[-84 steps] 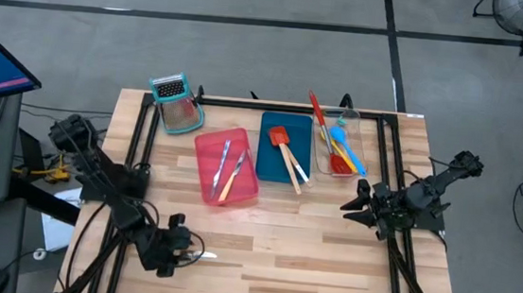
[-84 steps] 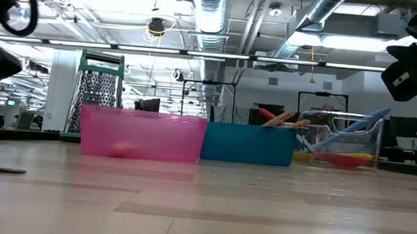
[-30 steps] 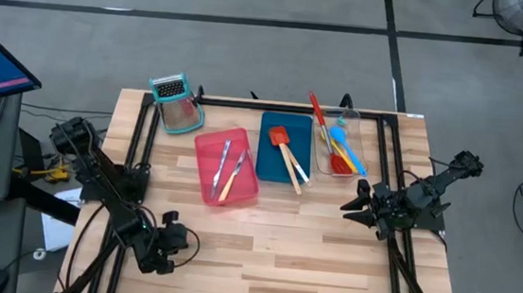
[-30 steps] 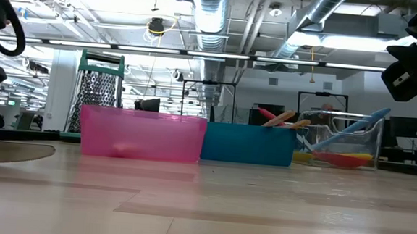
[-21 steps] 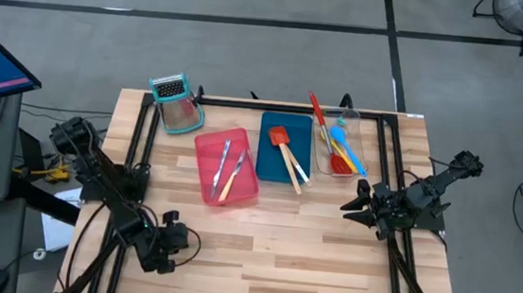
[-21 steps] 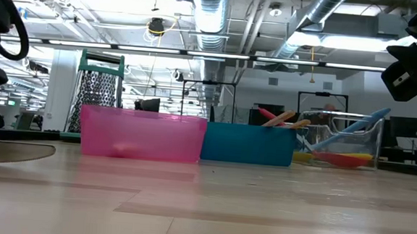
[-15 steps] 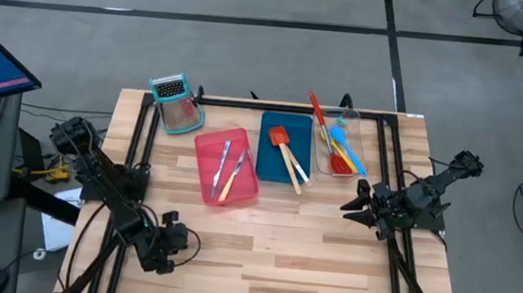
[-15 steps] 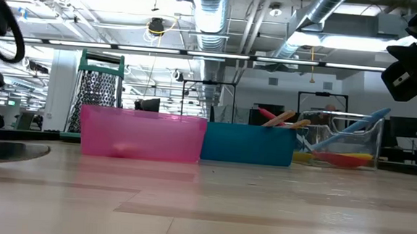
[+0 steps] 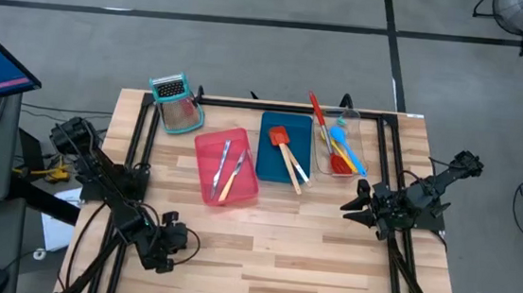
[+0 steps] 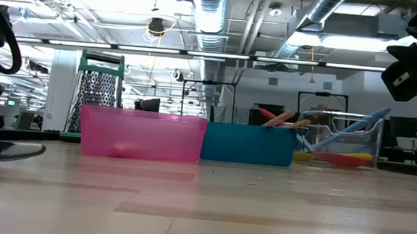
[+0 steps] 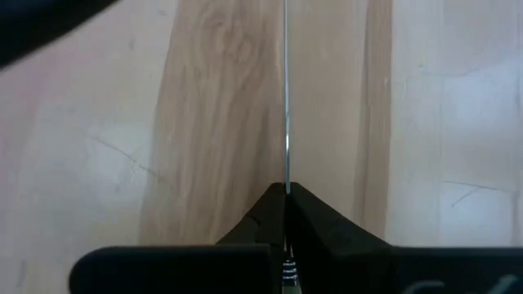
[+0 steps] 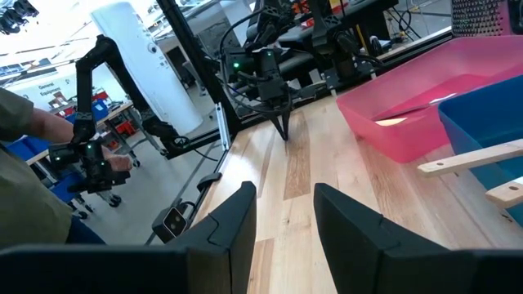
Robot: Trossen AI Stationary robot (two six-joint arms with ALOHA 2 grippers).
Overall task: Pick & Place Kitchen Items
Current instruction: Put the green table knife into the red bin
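**High view.** Your left gripper [image 9: 173, 241] sits low over the table [image 9: 309, 255], well in front of the pink tray [image 9: 201, 165] and off toward its left-hand corner. From here the thing it holds can hardly be made out. Two slim knives [image 9: 225, 168] already lie inside the pink tray. The spatulas [image 9: 288, 160] are in the blue tray [image 9: 263, 147] just beside it, and the spoons [image 9: 338, 146] are in the clear tray [image 9: 365, 137] beyond that. The right gripper [image 9: 355, 204] waits well to the right of the pink tray.

**Low view.** The pink tray's front wall [image 10: 142, 135] stands upright. A carry that comes in low would, I judge, strike that wall and shove the tray into its blue neighbour.

**Left wrist view.** The fingers are clenched on a knife [image 11: 286, 98], which is seen edge-on as a thin bright line. The grip looks to be near one end. A fast swing could let the blade pivot or slip out short of the pink tray.

**Right wrist view.** The right gripper's [image 12: 282, 214] fingers are parted with nothing between them. It looks across the pink tray's corner toward the left arm. Keep it parked, since moving it toward the pink tray risks crossing the left arm's path. A person [image 12: 33, 163] stands beyond the table.
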